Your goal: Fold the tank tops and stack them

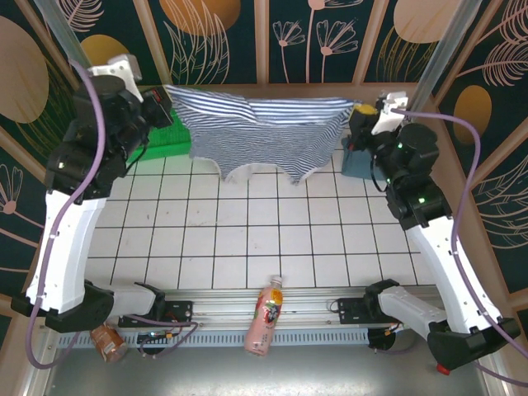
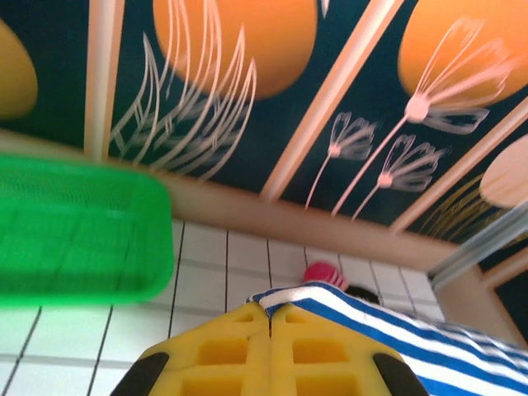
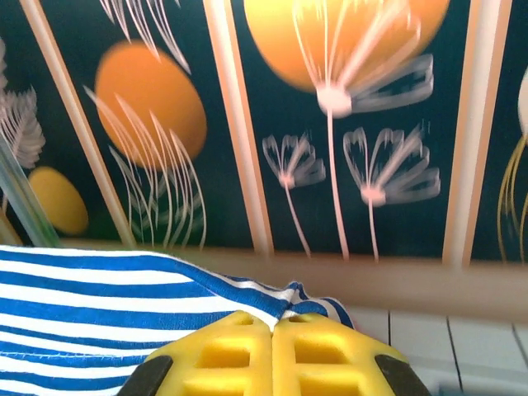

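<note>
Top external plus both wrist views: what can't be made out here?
- Plain blue-grey cloth tank top: top view, mostly behind the right arm; folded or not unclear.
- Green plastic basket: top view, left arm covers much of it; contents unseen.
- Small pink toy: left wrist view, blurred, partly behind the navy-and-white striped tank top.
- Pinched hem: wrist views, hidden inside the shut left gripper and right gripper.

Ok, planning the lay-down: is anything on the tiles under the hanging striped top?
A small pink toy and something dark, near the back wall. The navy-and-white striped cloth tank top hangs above the white tiled table; the green plastic basket sits left, the blue-grey cloth top right.
</note>
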{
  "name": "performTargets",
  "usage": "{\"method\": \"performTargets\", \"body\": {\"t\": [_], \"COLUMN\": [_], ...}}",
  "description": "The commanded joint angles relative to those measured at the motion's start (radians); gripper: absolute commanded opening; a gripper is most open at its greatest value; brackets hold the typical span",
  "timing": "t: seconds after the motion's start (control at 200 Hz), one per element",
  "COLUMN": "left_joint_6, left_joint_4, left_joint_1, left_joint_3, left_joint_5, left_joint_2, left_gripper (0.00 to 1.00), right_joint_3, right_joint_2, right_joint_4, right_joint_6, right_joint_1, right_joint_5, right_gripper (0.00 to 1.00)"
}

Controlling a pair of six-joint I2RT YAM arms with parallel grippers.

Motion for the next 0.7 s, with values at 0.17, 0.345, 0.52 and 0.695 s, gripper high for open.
{"method": "performTargets", "body": {"t": [0.17,0.345,0.52,0.695], "left_joint_6": [0.172,0.203,0.212,0.233], "left_joint_4": [0.065,0.200,0.267,0.201], "left_joint_1": [0.010,0.068,0.118,0.128], "left_joint_3": [0.139,0.159,0.299,0.532], "left_joint_5": [-0.158,-0.078,0.011,0.067], "left_joint_2": [0.140,0.269,0.440,0.577], "left_gripper": [0.00,0.00,0.00,0.00], "right_joint_3": [0.123,0.187,0.406,0.526], "right_joint_2": [0.132,0.285,0.487,0.566], "right_joint_4": [0.228,0.289,0.157,0.068], "right_joint_6": [-0.084,-0.007,0.049,0.052], "right_joint_1": [-0.043,-0.095,-0.141,-0.144], "right_joint_5": [-0.041,-0.136,-0.219,-0.277], "right_gripper": [0.00,0.00,0.00,0.00]}}
